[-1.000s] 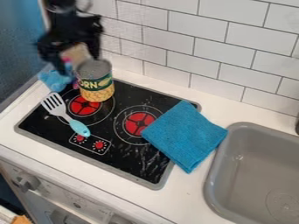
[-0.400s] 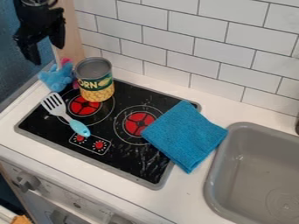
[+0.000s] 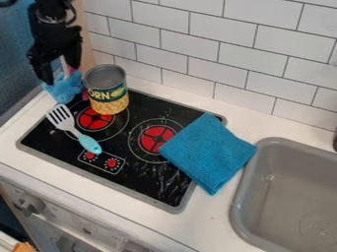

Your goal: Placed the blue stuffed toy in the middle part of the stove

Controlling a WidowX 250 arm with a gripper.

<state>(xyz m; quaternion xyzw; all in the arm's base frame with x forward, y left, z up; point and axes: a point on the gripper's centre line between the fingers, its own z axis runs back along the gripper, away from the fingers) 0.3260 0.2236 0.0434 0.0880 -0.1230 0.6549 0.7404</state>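
Camera view: the gripper (image 3: 61, 75) is above the blue stuffed toy (image 3: 64, 90), fingers parted, grasping nothing. The toy sits at the corner of the stove (image 3: 141, 173), beside the can (image 3: 107, 89). Caution: off-centre descent could topple the can or displace the toy.

Blue stuffed toy (image 3: 64, 89) at the stove's (image 3: 139, 185) far-left corner

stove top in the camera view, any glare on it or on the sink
Camera view: pale streaks mark the stove top near the blue cloth, glare or scuffs, can't tell which; camera view: small faint glint inside the sink.
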